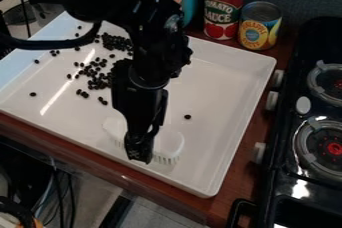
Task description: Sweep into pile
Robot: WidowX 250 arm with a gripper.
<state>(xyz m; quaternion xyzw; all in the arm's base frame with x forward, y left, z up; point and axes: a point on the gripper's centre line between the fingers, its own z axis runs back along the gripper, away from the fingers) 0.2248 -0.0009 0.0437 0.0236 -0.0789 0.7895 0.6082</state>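
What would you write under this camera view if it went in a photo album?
Black gripper over a white brush in a white tray, dark beans scattered nearby.

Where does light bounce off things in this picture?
In the camera view, a long bright streak slants across the left part of the white tray, near small dark pieces; another glare patch shines on the black stove, lower right.
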